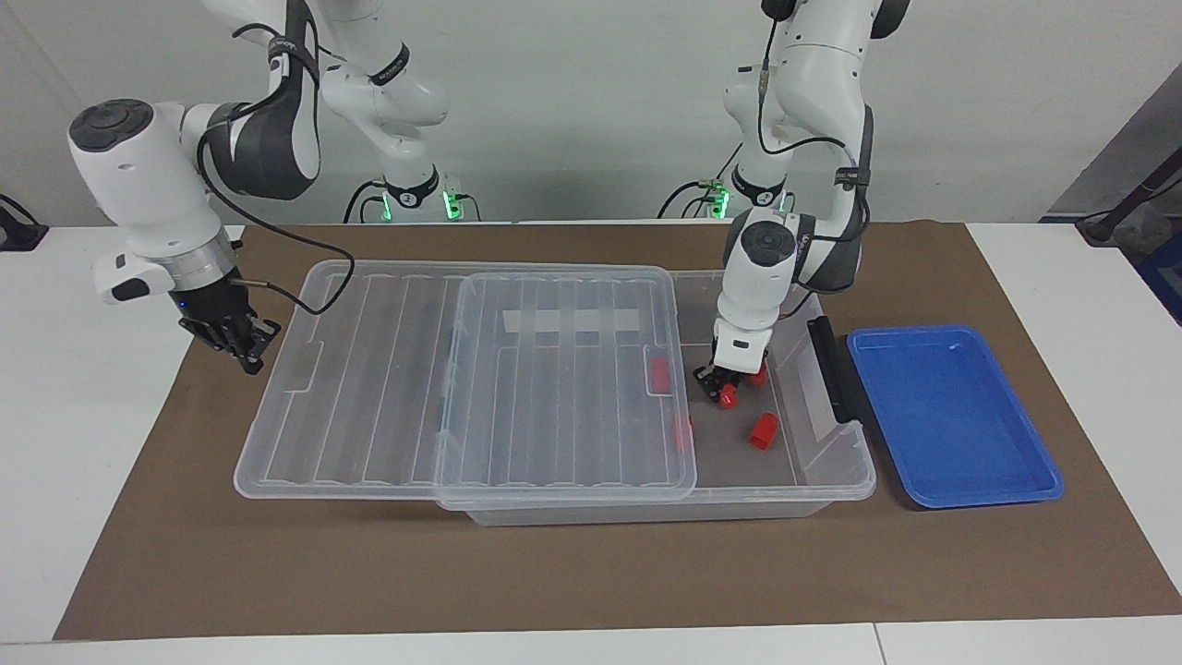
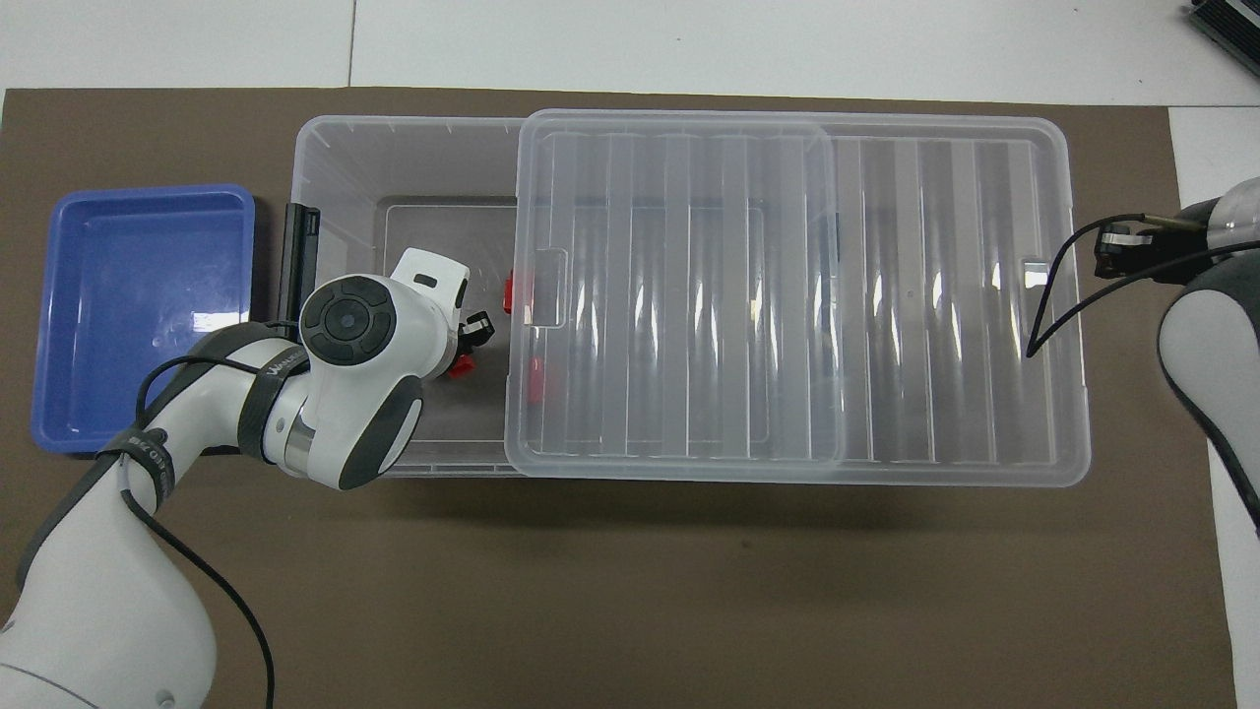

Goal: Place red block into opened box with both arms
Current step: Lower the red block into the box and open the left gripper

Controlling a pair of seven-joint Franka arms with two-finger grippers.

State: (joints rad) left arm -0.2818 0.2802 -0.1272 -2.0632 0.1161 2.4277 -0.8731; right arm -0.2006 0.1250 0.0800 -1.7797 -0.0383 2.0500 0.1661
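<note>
Reaching down into the open end of the box, the left gripper has its fingers pinched on a red block, low over the box floor — whether the block touches the floor I cannot tell. Right beside that gripper, nearer to the robots, another red block peeks out. A third red block lies loose on the box floor, farther from the robots. Two more red blocks show through the clear lid at its edge — one nearer to the robots, one farther.

The lid sits slid along the box toward the right arm's end of the table, overhanging the brown mat there and leaving the left arm's end uncovered. The black handle runs along that uncovered end of the box, and the blue tray rests just beside it on the mat.

Over at the lid's overhanging end, the right gripper hangs above the mat just off the lid's corner, fingers pressed together on nothing.
</note>
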